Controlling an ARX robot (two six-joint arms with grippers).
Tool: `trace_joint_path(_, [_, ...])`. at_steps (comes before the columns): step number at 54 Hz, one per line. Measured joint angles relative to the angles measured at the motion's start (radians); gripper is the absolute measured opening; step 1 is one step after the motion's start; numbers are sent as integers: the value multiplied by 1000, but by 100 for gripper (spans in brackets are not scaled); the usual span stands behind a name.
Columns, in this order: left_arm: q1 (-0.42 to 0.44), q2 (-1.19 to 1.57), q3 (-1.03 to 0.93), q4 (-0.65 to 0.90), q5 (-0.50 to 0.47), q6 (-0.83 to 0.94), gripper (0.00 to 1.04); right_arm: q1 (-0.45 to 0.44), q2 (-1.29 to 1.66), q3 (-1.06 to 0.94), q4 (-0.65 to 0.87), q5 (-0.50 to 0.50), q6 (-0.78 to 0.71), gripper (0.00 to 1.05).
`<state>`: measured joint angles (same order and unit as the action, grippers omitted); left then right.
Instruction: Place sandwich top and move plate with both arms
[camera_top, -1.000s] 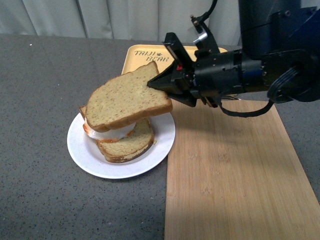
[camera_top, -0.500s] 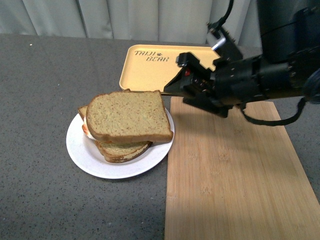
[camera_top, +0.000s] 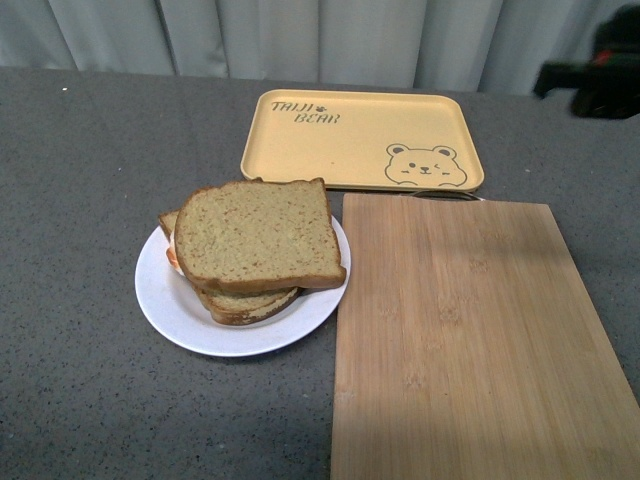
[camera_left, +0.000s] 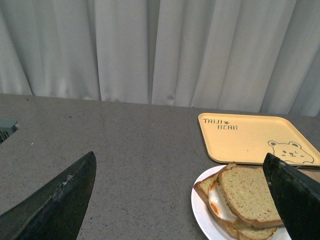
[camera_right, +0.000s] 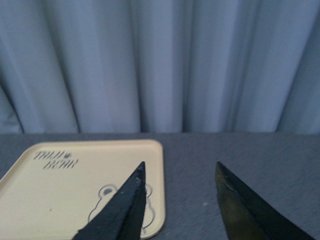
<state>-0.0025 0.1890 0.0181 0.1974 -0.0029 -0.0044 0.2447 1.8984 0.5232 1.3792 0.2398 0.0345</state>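
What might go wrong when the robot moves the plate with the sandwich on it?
The sandwich top lies skewed on the stack, reaching the rim of the plate, so it may slide off if the plate tilts. The plate sits right beside the wooden board, so its rim could catch there.

Soft, even light comes from overhead, leaving just a faint shadow under the near rim of the plate (camera_top: 160, 305) and the near end of the wooden board (camera_top: 470, 330) a shade dimmer. The front view is sharp. The left gripper (camera_left: 179, 156) shows soft-edged dark fingers (camera_left: 55, 200) close to its lens, and the right wrist view is bluish and hazy, curtain (camera_right: 160, 65) included.
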Motion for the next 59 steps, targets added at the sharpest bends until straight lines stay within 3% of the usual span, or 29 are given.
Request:
trace_joint_path(12, [0,0,0,0,3,0,98,-69,-189,-207,-11,-63,-30,0])
trace_joint_path(32, [0,0,0,0,3,0,98,-146,-526,-404,-152,-137,-32,1])
trace_joint_path(39, [0,0,0,0,3,0,98,-166,-681,-446,-270,-165,-32,1])
trace_joint_path(42, [0,0,0,-1,3,0,98,-213,-804,-449,-393,-234,-32,1])
trace_joint_path(59, [0,0,0,-1,3,0,98,-243,-1091,-503,-609,-238,-32,1])
